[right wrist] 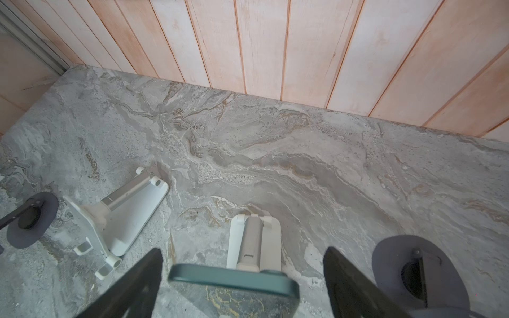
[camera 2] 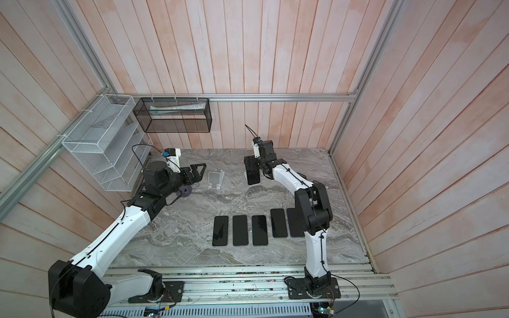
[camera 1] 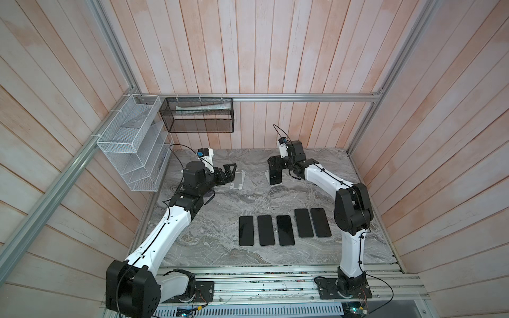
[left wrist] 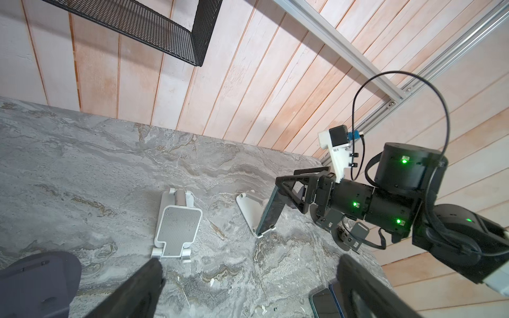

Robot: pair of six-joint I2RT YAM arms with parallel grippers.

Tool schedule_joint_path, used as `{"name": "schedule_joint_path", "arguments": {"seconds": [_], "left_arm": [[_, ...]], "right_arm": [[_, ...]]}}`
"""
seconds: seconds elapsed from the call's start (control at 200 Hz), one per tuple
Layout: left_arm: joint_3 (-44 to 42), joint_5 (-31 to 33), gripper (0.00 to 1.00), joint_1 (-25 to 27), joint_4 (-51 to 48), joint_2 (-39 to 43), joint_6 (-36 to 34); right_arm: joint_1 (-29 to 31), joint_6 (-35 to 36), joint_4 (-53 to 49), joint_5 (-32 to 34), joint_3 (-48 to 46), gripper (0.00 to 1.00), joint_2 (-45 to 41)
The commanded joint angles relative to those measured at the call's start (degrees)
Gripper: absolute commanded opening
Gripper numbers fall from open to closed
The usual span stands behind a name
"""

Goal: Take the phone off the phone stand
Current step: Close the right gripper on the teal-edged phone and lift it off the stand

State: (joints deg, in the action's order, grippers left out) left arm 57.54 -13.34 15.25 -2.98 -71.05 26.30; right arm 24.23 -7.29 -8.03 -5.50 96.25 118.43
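Right hand (right wrist: 242, 252) spread apart, straddling top of phone (right wrist: 234, 278) on phone stand (right wrist: 254, 239) — not clamped. Left hand (left wrist: 249, 261) wide apart — near 2nd stand (left wrist: 177, 228), bare.

A dark, teal-edged phone (camera 1: 276, 177) leans back on the white phone stand (left wrist: 246, 208), lower edge in its lip.

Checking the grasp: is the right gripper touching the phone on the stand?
Cannot tell. In the right wrist view, table shows between the phone and one finger of the right gripper; the other finger nearly meets it.
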Motion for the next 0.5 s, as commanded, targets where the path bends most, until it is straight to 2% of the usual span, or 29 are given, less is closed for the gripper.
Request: {"name": "schedule_joint_path", "arguments": {"seconds": [0.0,0.255,0.355,0.495], "left_arm": [[-0.9,-1.9,1.00,-0.8,1.5,-0.3,0.9],[-1.1,-3.3,1.00,-2.2,2.1,-0.8,2.1],[-1.1,-3.7,1.00,-2.8,2.1,-0.7,2.4],[-1.4,-4.0,1.00,-3.2,2.6,-0.6,2.9]], "right_arm": [[0.5,-0.3,1.4,-0.7,-1.1,0.91,1.6],[1.2,0.2,2.2,-0.3,-1.3,0.88,2.8],[2.0,1.3,2.1,1.7,-1.6,0.87,3.1],[2.5,1.1,3.7,2.5,-2.9,0.81,2.8]]}}
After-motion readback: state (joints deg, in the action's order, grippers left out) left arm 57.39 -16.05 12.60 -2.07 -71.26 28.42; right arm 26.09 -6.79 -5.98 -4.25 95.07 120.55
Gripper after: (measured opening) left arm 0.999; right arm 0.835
